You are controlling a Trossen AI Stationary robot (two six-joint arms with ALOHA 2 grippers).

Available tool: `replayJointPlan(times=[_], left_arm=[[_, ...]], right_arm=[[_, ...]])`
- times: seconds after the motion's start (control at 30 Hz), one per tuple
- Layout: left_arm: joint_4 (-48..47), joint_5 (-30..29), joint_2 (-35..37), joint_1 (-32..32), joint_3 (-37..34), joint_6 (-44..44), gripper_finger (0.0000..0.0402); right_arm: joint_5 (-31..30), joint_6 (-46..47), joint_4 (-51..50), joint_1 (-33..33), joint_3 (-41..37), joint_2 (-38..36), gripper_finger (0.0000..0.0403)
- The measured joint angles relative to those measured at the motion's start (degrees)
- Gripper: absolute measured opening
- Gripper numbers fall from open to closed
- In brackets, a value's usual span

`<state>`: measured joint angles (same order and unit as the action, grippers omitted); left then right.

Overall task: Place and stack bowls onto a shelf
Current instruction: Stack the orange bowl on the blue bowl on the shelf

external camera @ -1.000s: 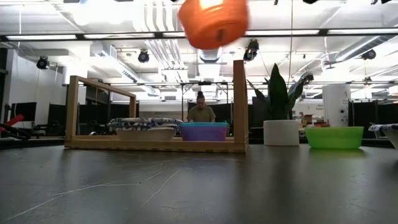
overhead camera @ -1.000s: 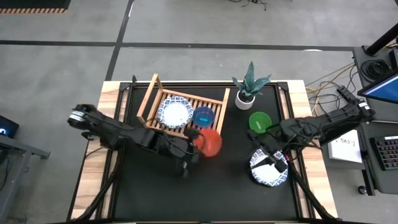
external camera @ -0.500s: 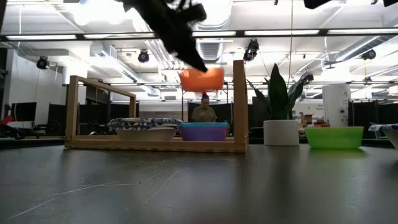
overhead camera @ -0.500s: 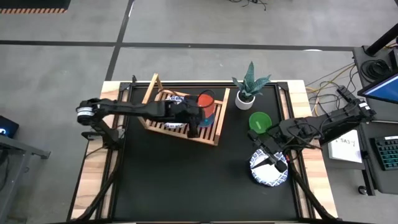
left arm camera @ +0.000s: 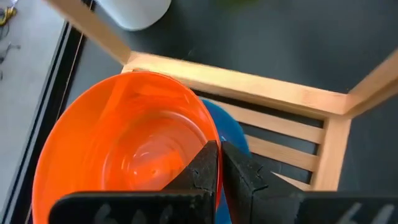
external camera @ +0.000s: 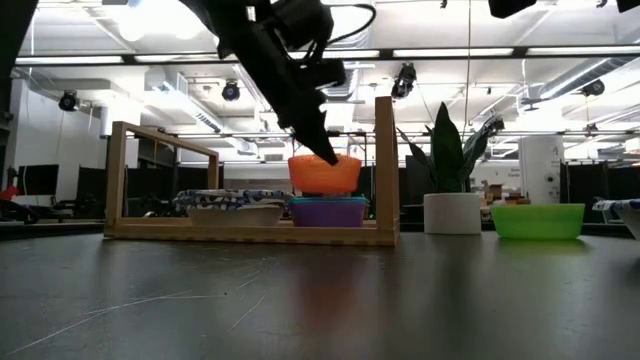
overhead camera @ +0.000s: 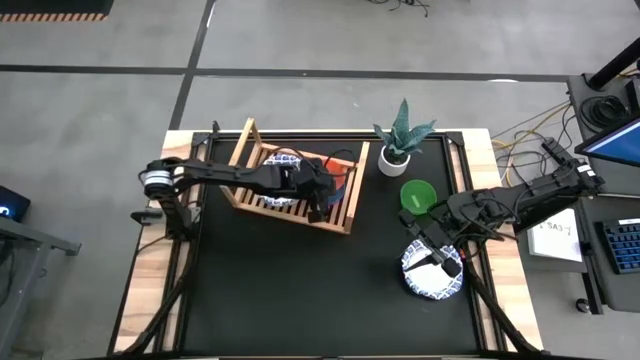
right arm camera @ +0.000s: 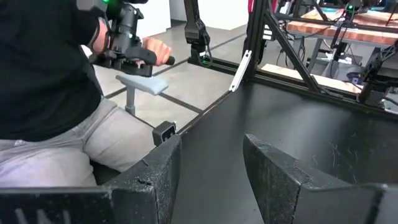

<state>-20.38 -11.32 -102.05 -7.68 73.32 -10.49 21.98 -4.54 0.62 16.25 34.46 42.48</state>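
Note:
The wooden slatted shelf (overhead camera: pixel 258 196) stands at the table's far left. On it rest a white bowl with a blue patterned rim (external camera: pixel 230 206) and a blue bowl (external camera: pixel 328 211). My left gripper (external camera: pixel 325 155) is shut on a red-orange bowl (external camera: pixel 324 173), which is level, right over the blue bowl. I cannot tell whether the two bowls touch. My right gripper (right arm camera: pixel 211 162) stands open at the near right, above another white blue-rimmed bowl (overhead camera: pixel 432 280), with nothing between its fingers. My left gripper pinches the red-orange bowl's rim (left arm camera: pixel 208 134), one finger inside the bowl and one outside. The fingers (left arm camera: pixel 202 168) slant down from the table's left. The bowl hangs upright with its mouth up, its bottom at the blue bowl's (left arm camera: pixel 233 134) rim.
A green bowl (overhead camera: pixel 418 194) and a white plant pot (overhead camera: pixel 395 160) with a spiky plant stand right of the shelf. The shelf has a raised frame (external camera: pixel 160 150) at each end. A seated person (right arm camera: pixel 50 81) shows beyond the table in the right wrist view.
My left gripper has carried the red-orange bowl from the table's middle toward the far edge, over the shelf, and down. The bowl, tilted high above the table before, now hangs level right above the blue bowl.

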Motion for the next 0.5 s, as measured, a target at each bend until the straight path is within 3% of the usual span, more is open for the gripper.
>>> replayJointPlan(times=[0.23,0.5], left_arm=[[0.1,-0.1,-0.6,0.1,0.0,0.7,0.0005],[0.3,-0.1,-0.6,0.1,0.0,2.5,0.0062]], right_arm=[[0.0,0.0,-0.2,0.0,0.0,0.0,0.0162],[0.0,0.0,-0.2,0.0,0.0,0.0,0.0162]])
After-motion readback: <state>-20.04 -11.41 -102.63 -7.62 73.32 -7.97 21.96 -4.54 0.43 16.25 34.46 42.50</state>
